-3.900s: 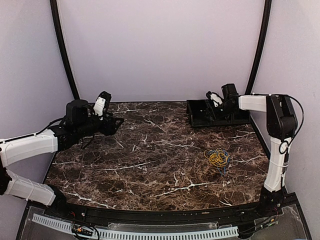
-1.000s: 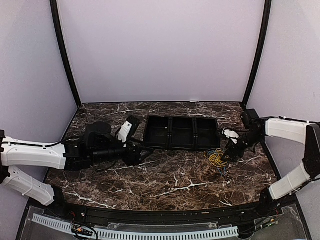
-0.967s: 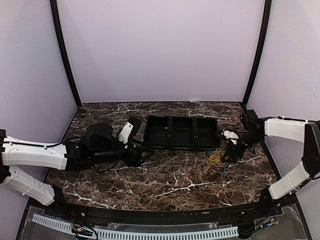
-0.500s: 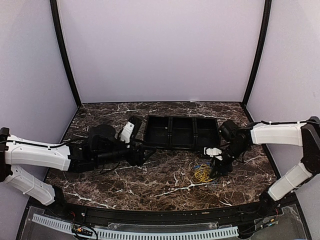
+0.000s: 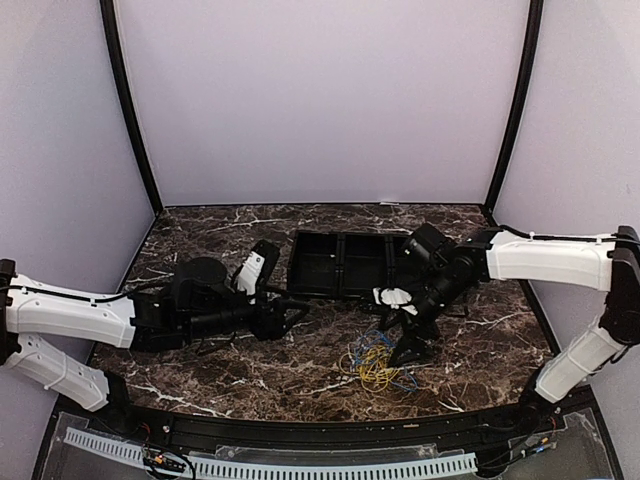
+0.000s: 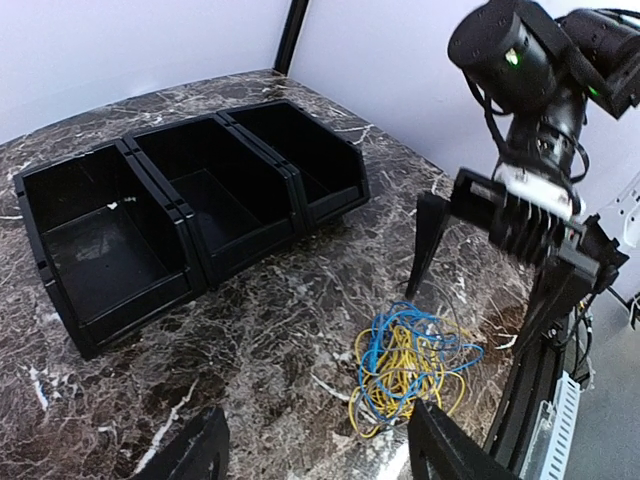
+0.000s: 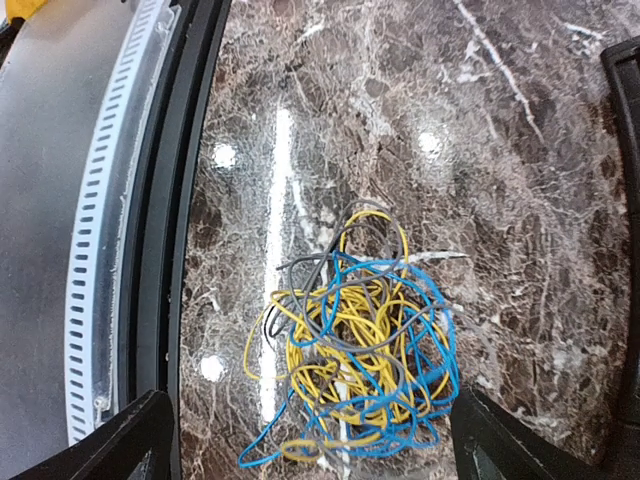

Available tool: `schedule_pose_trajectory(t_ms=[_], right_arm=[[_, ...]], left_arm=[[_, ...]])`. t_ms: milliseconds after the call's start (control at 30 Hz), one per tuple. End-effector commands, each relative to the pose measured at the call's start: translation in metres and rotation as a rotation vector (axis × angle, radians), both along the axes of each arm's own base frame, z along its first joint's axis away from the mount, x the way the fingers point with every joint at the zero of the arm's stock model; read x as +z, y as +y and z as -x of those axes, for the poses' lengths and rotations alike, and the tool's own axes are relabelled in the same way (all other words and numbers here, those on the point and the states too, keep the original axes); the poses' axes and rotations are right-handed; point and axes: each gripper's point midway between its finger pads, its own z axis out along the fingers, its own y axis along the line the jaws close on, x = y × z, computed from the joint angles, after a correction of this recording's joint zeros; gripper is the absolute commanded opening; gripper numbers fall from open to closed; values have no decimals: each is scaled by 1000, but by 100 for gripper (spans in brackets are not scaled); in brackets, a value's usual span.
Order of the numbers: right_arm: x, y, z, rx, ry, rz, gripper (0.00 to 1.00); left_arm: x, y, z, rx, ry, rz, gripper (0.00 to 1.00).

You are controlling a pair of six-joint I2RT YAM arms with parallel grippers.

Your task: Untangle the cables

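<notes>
Left arm lies low across the left half of the table (image 5: pixel 250 370), reaching right. Left gripper (image 5: pixel 293 316) has its fingers partly open with nothing between them. It stops just short of the near left corner of the bins (image 5: pixel 345 290) and points toward the tangle, well apart from it.

Bins: one black unit of three open compartments in a row, at centre far. In the left wrist view the bins (image 6: pixel 200 250) look empty except for a pale speck in the left one.

Cables (image 5: pixel 375 360): one loose knot of yellow, blue and dark grey strands, flat on the marble. They lie near of the bins, right of centre, between the bins and the near rail (image 5: pixel 270 465). Strands loop through each other; no coil lies free.

Right gripper (image 5: pixel 398 335) hangs tips down at the far right side of the knot, fingers spread wide and holding nothing. Contact with the strands cannot be told. Right arm reaches in from the right, crossing in front of the rightmost compartment.
</notes>
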Motion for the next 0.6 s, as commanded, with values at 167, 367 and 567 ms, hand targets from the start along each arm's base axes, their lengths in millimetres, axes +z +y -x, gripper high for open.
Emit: schedule_pose_trajectory(t_ms=[167, 367, 567], right_arm=[[45, -24, -33, -146, -148, -134, 93], [21, -26, -48, -188, -158, -71, 75], [12, -20, -55, -244, -61, -58, 71]], left_arm=[[-17, -40, 34, -172, 36, 31, 63], [-37, -74, 40, -208, 65, 4, 59], [-44, -96, 42, -224, 100, 37, 59]])
